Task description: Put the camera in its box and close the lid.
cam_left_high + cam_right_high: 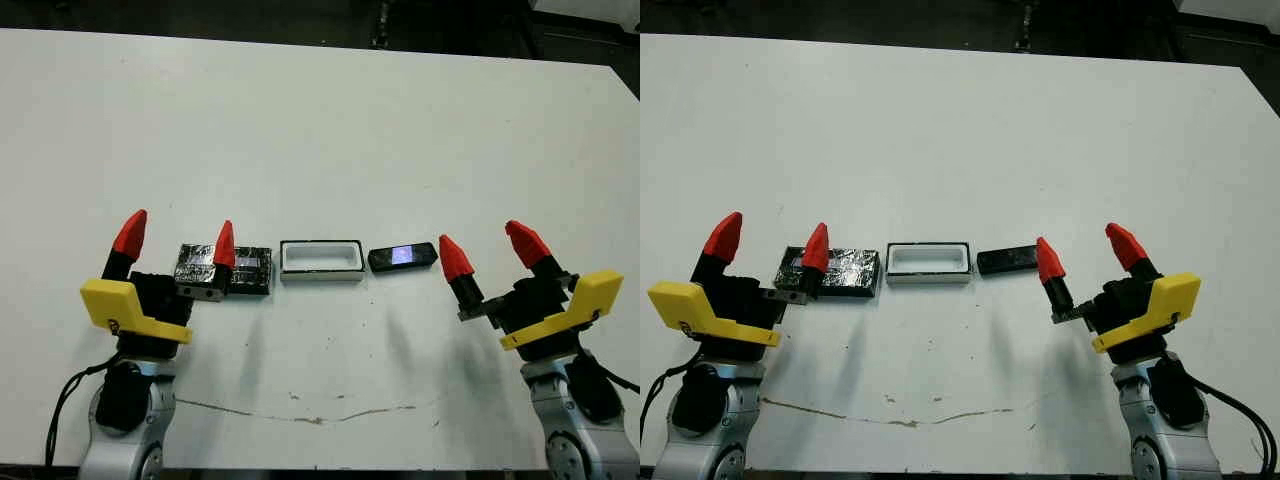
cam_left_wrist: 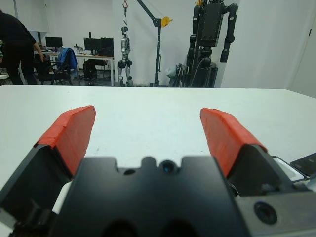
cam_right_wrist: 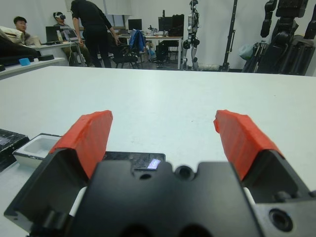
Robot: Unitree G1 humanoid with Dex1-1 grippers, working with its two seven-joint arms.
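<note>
On the white table (image 1: pixel 320 130), seen from the head, three small things lie in a row near the front edge. Furthest to the robot's left is the flat black lid with its crinkly silver-speckled top (image 1: pixel 250 268), then the shallow white-walled box with a thin dark rim (image 1: pixel 320 260) just beside it, its white inside bare. Just beside the box on the other side rests the small glossy black camera bar with a bluish-white glint (image 1: pixel 403 257), turned slightly askew. The left gripper (image 1: pixel 178 240) hangs with its two red-tipped fingers spread wide, the inner tip over the lid's middle; I cannot tell whether it touches. The right gripper (image 1: pixel 490 250) likewise stands with its fingers wide apart, its inner tip near the camera's right end but clear of it. A thin brownish crack line (image 1: pixel 300 415) runs along the table near the front.

From the left wrist, the red fingers (image 2: pixel 71 133) are parted with nothing between them. A corner of the box (image 2: pixel 289 170) and an end of the camera (image 2: pixel 307 163) show beside the inner finger. A person (image 2: pixel 17 44) bends at desks beyond the table.

From the right wrist, the parted fingers (image 3: pixel 89 138) frame the camera (image 3: pixel 133 160), which lies just ahead of the black body, with the box (image 3: pixel 37 148) to its left. People (image 3: pixel 91 27) stand at desks far behind.
</note>
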